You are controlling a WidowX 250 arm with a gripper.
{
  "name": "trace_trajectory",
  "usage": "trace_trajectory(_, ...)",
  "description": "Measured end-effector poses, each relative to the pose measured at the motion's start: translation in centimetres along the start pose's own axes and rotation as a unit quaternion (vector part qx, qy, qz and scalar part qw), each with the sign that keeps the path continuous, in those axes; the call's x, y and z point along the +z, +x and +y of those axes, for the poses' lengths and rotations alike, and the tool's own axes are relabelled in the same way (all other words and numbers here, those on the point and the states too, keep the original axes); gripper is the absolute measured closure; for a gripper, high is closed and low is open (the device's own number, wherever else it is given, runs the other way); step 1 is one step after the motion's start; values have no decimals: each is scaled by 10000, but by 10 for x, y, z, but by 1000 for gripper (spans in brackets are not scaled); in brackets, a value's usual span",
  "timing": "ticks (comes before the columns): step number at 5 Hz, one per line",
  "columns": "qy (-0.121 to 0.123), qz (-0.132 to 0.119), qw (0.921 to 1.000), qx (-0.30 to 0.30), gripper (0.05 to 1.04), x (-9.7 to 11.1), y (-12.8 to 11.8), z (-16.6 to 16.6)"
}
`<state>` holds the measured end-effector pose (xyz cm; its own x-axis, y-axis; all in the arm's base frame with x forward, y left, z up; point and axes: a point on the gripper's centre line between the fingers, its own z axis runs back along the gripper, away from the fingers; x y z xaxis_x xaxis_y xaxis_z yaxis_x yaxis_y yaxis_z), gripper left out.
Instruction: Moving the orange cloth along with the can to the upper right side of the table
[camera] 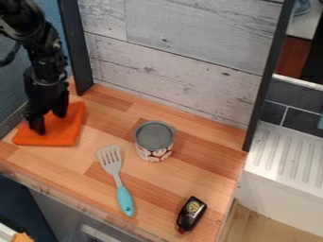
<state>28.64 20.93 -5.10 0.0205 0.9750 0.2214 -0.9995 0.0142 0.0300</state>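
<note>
Down at the bottom right of the frame, a small black bottle lay slantwise on the wooden counter, its reddish tip towards the lower edge. Left of it, a spatula lay flat, its turquoise handle pointing down and its slotted grey head reaching up towards the middle. Just beyond and to the right of that head, near the centre of the frame, the can stood upright, its grey top uppermost, well apart from the cloth. The orange cloth lay flat at the left of the frame, near the counter's left edge. Over it hung the black gripper, coming down from the upper left, its two fingers spread well apart and no fold of cloth caught between them. Farther off, pale wooden boards rose behind the counter between two dark posts, and a white ridged surface sat at the right.
</note>
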Motion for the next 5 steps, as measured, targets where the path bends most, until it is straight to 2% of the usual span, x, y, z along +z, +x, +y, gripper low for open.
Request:
trace_trajectory(1,-109,223,9994,-225,83,8,-40,-21)
trace_trajectory(3,-419,518,9967,-471,82,18,-91,-57)
trace_trajectory(5,-622,668,9863,-1373,82,32,-152,-71)
